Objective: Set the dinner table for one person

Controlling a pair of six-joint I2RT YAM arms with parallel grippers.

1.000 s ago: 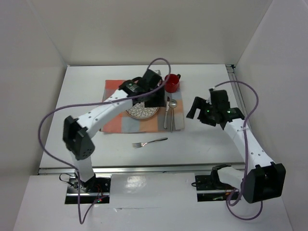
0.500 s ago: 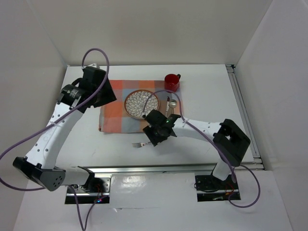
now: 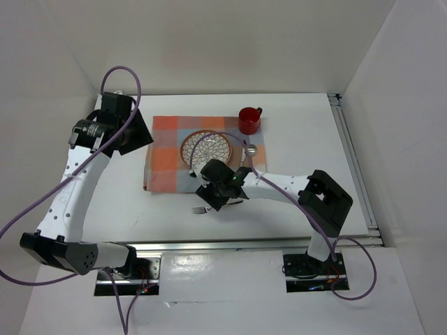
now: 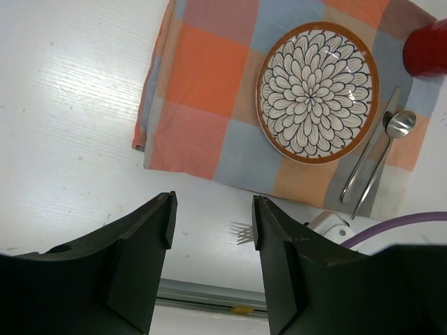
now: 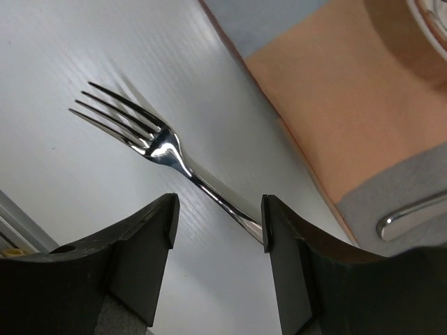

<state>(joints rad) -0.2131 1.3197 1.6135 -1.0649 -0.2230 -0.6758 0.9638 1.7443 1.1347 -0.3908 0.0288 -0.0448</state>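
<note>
White, smooth and flat, a large rectangular surface (image 3: 300, 188) fills the floor of a white-walled enclosure and reaches from the arm bases at the near edge to the far wall. A metal rail (image 3: 353, 167) runs along its right edge. It is far larger than anything lying on it, and the left wrist view shows faint scuffs and a soft sheen.

A checked cloth (image 3: 164, 167) of orange, red and grey-blue squares lies left of centre toward the far side. A round plate (image 3: 207, 149) with a brown rim and a black-and-white petal pattern sits on the cloth. A red cup (image 3: 249, 119) stands on the cloth near its far right corner. A silver spoon (image 3: 250, 151) lies on the cloth to the right of the plate.

A silver fork (image 5: 157, 146) lies on the bare surface just near of the cloth's near edge, with its tines pointing left.

The right tool (image 5: 218, 209) hangs low over the fork with its jaws spread apart. The fork's handle runs between the two fingers, and nothing is gripped.

The left tool (image 4: 213, 209) is raised high over the far left of the surface. Its jaws are also parted and it holds nothing.
</note>
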